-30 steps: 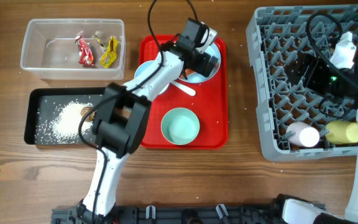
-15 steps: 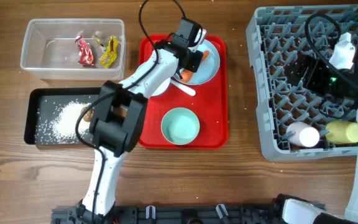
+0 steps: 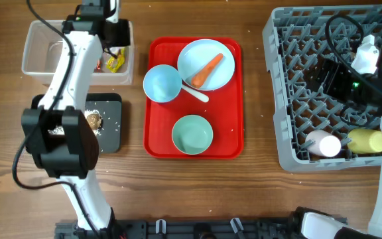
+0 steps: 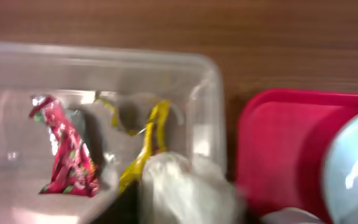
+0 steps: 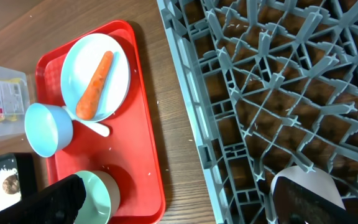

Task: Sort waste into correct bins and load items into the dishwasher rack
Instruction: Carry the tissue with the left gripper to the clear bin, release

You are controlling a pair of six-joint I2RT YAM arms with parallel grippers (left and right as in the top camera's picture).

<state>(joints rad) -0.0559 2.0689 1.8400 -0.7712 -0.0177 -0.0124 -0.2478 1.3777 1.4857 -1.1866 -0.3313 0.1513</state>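
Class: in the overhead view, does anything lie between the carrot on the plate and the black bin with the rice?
Yes. The small blue bowl sits on the red tray just left of the plate, roughly on the line from carrot to black bin. The left arm also hangs over much of that bin.

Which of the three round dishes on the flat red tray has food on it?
The pale blue round plate, holding an orange carrot; the light blue bowl and pale teal bowl look empty.
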